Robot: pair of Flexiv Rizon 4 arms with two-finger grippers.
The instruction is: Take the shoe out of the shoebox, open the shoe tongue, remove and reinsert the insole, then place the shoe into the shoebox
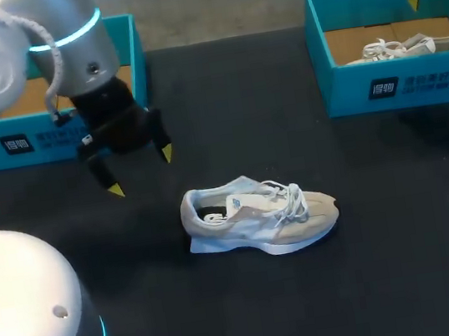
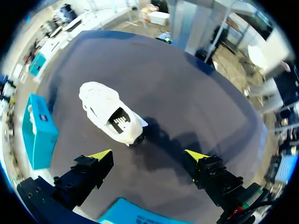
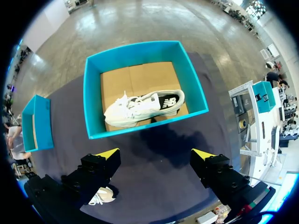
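The beige-and-white sneaker [image 1: 260,222] stands on its sole in the middle of the dark tabletop [image 1: 255,315], outside both teal boxes, with its toe pointing right. The left jaws hang above the tabletop just beside the sneaker's heel, spread wide and holding nothing. A second sneaker [image 1: 409,46] lies inside the right shoebox [image 1: 399,91]. The right jaws hover over that box, also wide apart and empty. The left shoebox [image 1: 1,146] sits partly behind the left arm [image 1: 62,40].
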